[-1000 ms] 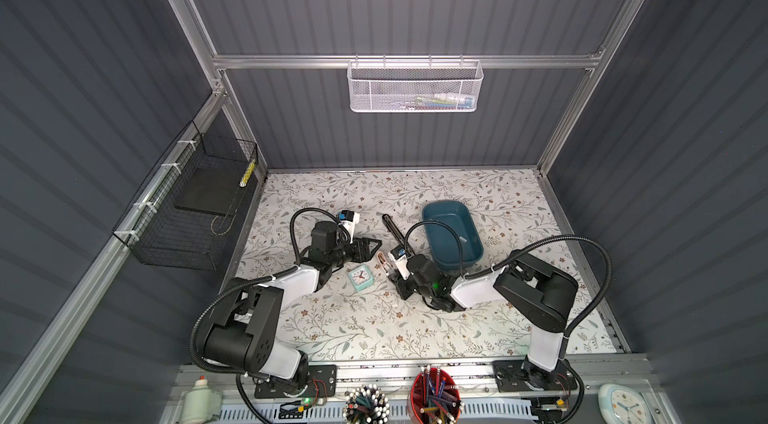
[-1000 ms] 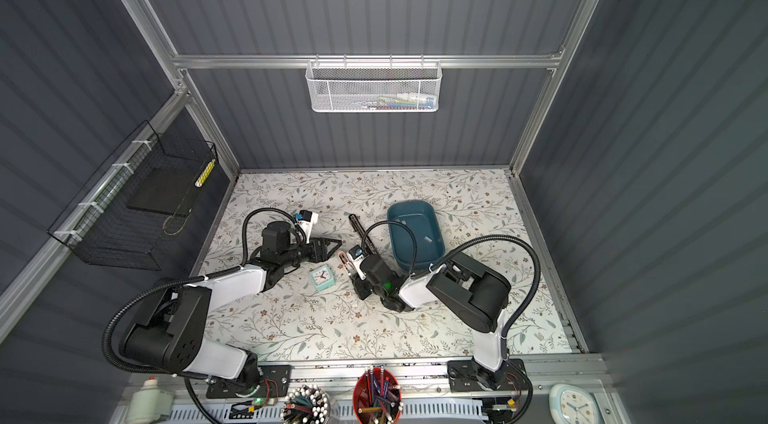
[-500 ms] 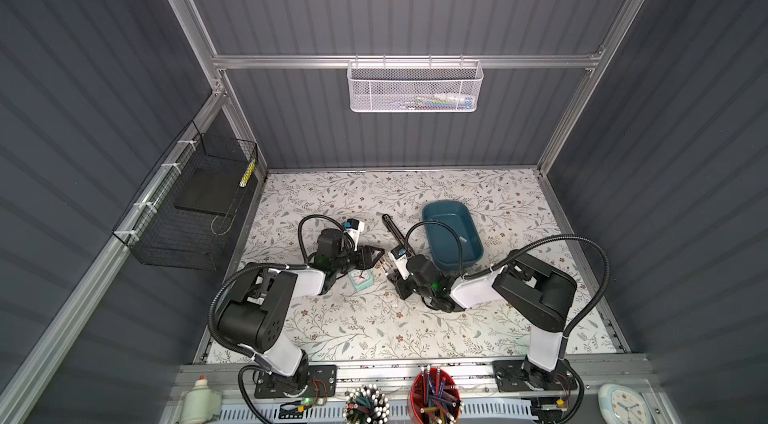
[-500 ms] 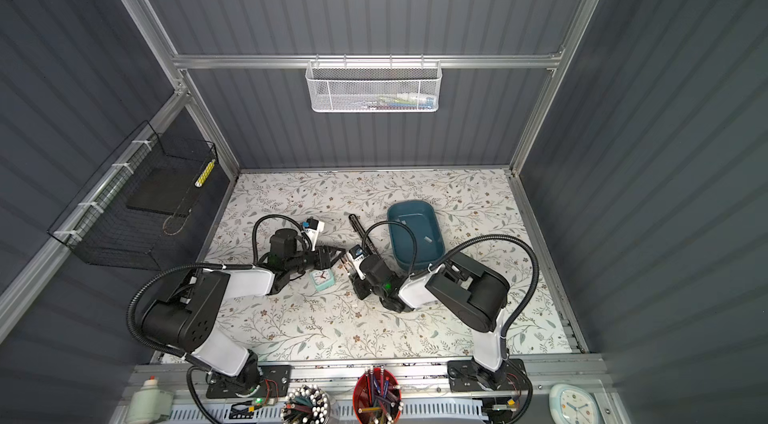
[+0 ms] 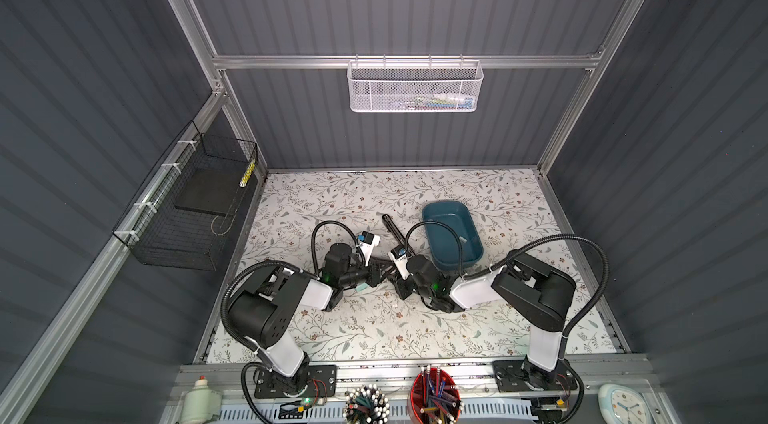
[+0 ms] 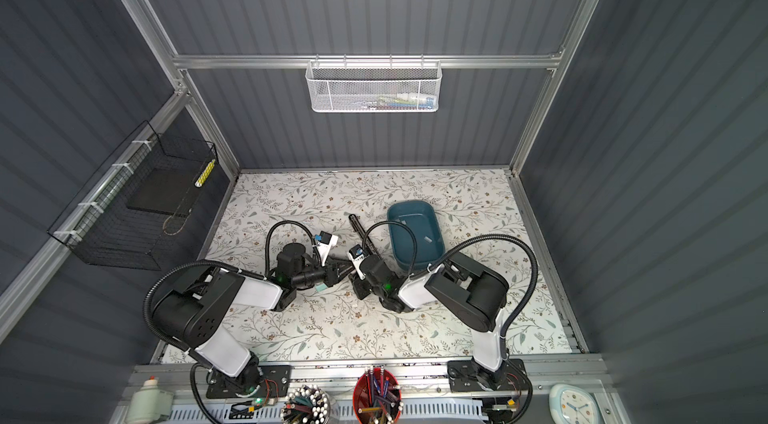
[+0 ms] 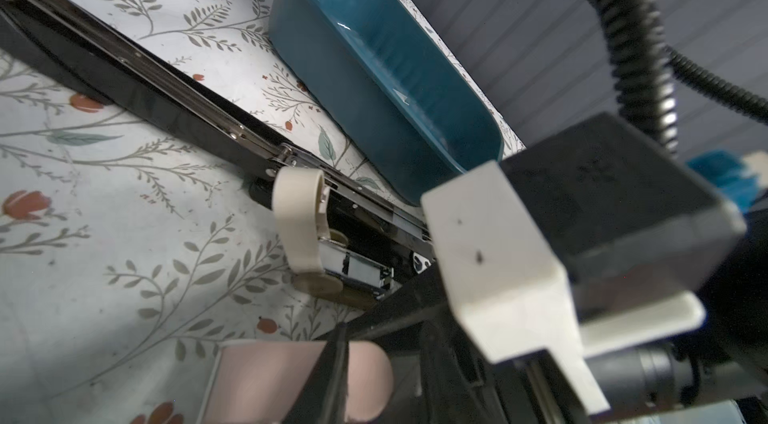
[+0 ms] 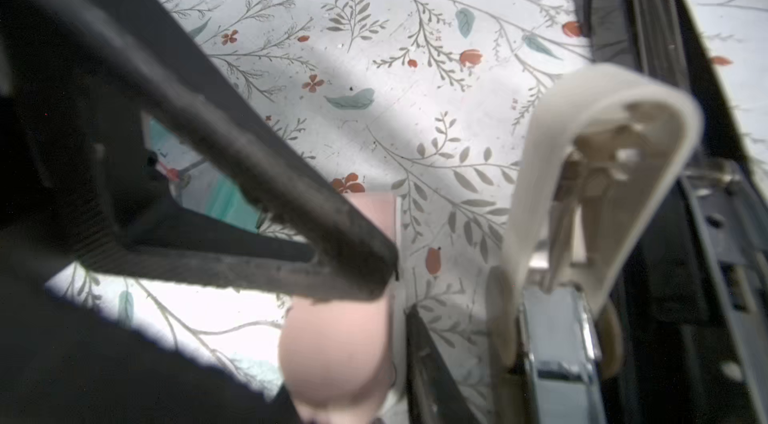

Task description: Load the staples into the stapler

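**Closely paired at the middle**

On the floral-papered bench [image 5: 374,330], the right tool [image 5: 400,283] seems clamped on the small rounded pink plastic stapler [image 8: 332,351]. The left tool [image 5: 381,271] lays a black fingertip [image 8: 365,268] across it; whether those jaws are closed I cannot tell. One tiny flat grey staple strip [image 5: 462,240] lies inside the teal oval plastic tub [image 5: 453,210]. An opened cream mini stapler [image 7: 297,214] rests beside a long black stapler [image 7: 166,94].

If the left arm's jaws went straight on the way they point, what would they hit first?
Probably the small cream stapler, open just ahead; the long black stapler lies behind it. Depth is unclear.
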You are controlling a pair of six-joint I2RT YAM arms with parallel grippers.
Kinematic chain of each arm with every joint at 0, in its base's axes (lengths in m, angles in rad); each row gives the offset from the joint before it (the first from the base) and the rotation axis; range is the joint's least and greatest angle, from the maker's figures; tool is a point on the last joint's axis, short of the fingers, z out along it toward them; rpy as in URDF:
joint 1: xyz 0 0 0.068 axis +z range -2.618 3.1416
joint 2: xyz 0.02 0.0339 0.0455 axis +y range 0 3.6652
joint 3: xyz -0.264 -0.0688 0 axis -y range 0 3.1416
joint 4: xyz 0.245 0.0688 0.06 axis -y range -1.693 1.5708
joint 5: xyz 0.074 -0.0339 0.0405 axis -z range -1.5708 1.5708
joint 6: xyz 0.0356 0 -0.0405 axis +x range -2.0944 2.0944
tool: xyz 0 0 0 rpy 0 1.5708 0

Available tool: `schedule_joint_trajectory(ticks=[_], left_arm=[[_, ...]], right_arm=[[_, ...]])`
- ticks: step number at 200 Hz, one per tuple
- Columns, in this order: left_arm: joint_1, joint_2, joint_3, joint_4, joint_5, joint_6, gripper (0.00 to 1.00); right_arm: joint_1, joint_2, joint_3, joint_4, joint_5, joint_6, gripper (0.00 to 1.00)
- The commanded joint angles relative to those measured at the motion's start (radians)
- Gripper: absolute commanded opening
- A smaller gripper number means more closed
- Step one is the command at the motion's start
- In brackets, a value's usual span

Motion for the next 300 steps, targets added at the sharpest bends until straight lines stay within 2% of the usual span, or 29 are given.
schedule_joint_trajectory(ticks=[1,46,75,103,151,190,300], left_arm=[[-0.007,0.01,-0.023,-0.014,0.006,0.038,0.3],[-0.007,-0.063,0.055,-0.266,-0.073,0.135,0.3],[-0.007,-0.065,0.1,-0.339,-0.084,0.171,0.31],[-0.007,-0.066,0.127,-0.356,-0.08,0.172,0.31],[-0.007,-0.079,0.14,-0.399,-0.102,0.198,0.29],[-0.007,-0.103,0.117,-0.401,-0.125,0.201,0.23],[-0.008,-0.126,0.056,-0.377,-0.118,0.195,0.24]], right_arm=[[0.016,0.0,-0.028,-0.006,-0.03,-0.002,0.29],[0.017,-0.095,-0.11,0.063,-0.034,-0.033,0.4],[0.021,-0.146,-0.135,0.067,-0.031,-0.049,0.45],[0.022,-0.207,-0.156,0.061,-0.01,-0.056,0.46],[0.022,-0.303,-0.127,-0.013,0.014,-0.091,0.37],[0.022,-0.239,-0.06,-0.062,-0.001,-0.086,0.34],[0.025,-0.123,-0.093,-0.021,-0.01,-0.012,0.29]])
